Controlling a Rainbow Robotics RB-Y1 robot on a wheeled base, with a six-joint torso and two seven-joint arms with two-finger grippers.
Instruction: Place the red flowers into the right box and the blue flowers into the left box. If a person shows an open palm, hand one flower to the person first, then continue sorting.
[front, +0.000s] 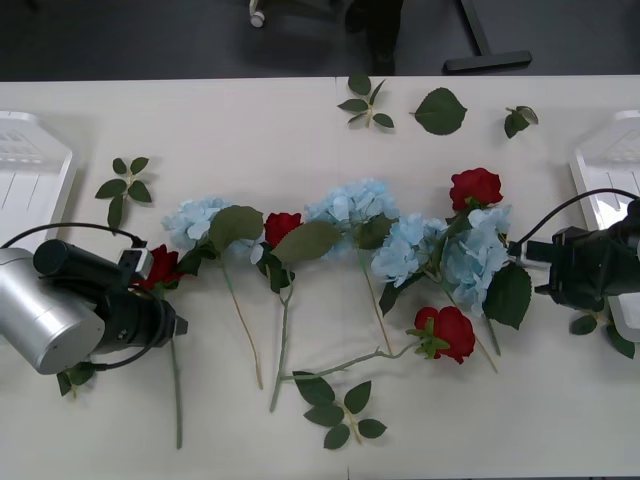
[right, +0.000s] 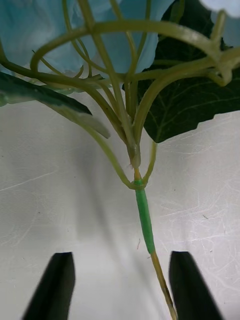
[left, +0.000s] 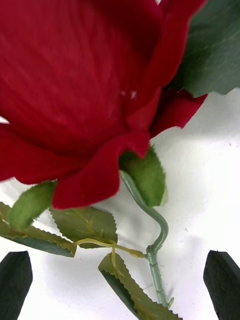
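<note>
Red flowers lie in the row on the table: one at the left, one mid-row, one at the back right, one nearer the front. Blue flowers lie among them, the rightmost beside my right gripper. In the right wrist view that gripper is open around the blue flower's green stem. My left gripper stands over the leftmost red flower, open, with the stem between its fingers. The left box and the right box sit at the table's ends.
Loose green leaf sprigs lie at the back centre, back right, left and front. A single large leaf lies at the back. The table's far edge borders a dark floor with chair legs.
</note>
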